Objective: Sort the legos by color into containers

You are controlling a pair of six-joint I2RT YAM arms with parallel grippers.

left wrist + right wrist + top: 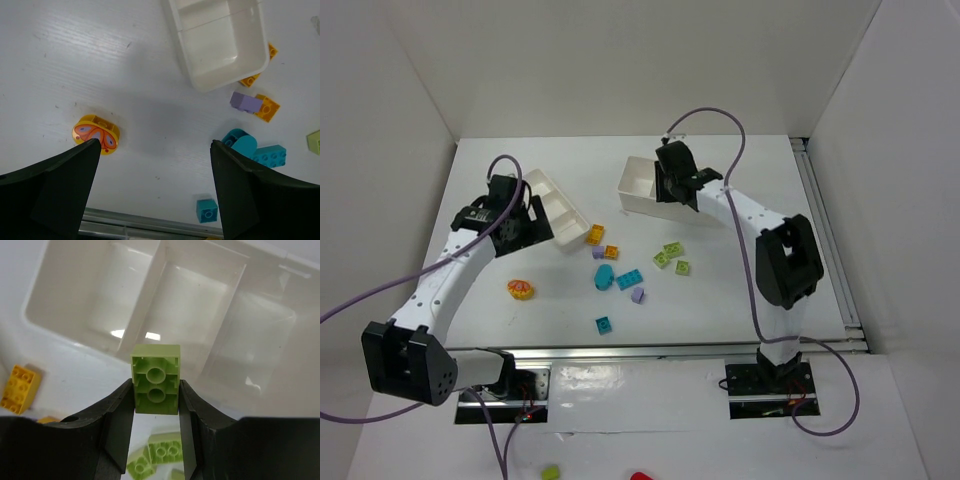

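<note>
Closest to me, on the strip in front of the arm bases, lie a small green piece [551,471] and a red piece [640,477]. Only the overhead camera catches them, and they are too small to tell what they are.

On the table [560,310] itself, the nearest lego is a little teal cube [604,324]. An orange oval piece [520,289] lies off to its left. The left wrist camera shows a red and lilac print on the oval's face, which from overhead is only a smudge. The left gripper [155,150] hangs over the bare patch just right of that oval, its fingers spread wide with nothing between them.

Further in lies the loose cluster. A teal round piece [605,277] touches a teal brick [629,280], with a lavender brick [638,295] near them and three green bricks [672,249] close together. An orange brick [610,252] and a second lavender one sit by the end of the slim tray [563,200]. In the left wrist view another orange brick peeks out from behind that tray's end.

Farthest back, the right gripper [156,390] is clamped on a green brick [155,365], whose hollow underside faces its camera. The brick is held over the near wall of the wide tray [145,305], about where a divider meets it. From overhead the gripper hides this brick entirely.
</note>
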